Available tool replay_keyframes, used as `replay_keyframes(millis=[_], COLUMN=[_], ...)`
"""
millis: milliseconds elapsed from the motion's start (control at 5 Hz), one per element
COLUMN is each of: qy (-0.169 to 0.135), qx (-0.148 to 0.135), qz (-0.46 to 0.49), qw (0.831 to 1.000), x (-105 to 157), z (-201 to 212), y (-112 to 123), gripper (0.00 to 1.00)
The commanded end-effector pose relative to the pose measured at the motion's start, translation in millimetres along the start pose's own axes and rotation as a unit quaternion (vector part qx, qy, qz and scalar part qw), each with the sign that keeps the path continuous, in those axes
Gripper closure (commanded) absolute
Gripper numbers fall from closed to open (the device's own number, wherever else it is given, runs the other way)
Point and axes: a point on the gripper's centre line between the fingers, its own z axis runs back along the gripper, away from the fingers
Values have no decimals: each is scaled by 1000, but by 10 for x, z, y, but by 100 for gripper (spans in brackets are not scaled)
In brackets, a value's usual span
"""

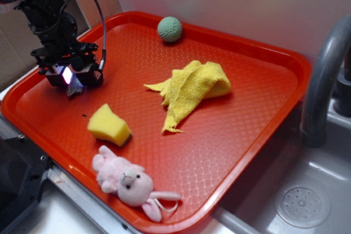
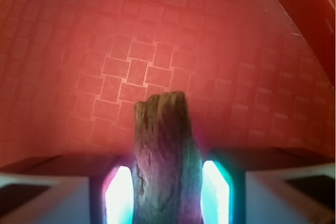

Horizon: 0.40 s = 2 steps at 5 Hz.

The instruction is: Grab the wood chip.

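Observation:
The wood chip (image 2: 165,156), a rough grey-brown sliver, stands upright between my fingers in the wrist view, its tip pointing out over the red tray (image 2: 131,35). My gripper (image 2: 167,192) is shut on it, with glowing pads (image 2: 118,195) pressed to either side. In the exterior view the gripper (image 1: 72,80) hangs over the tray's far left corner, and a small grey bit of the wood chip (image 1: 75,87) pokes out below it.
On the red tray (image 1: 263,135) lie a yellow sponge wedge (image 1: 109,125), a crumpled yellow cloth (image 1: 192,89), a green knitted ball (image 1: 169,28) and a pink plush bunny (image 1: 131,183). A grey faucet (image 1: 323,75) and sink (image 1: 301,204) are at the right.

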Motion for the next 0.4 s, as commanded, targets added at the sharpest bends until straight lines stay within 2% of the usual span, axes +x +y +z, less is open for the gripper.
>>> replay_keyframes(millis=[0,200], qy=[16,15], qx=[5,6], qz=[-8,-6], qw=[1000,1000], x=[-215,-196], z=[-23,-12], y=[112,123], gripper=[100,100])
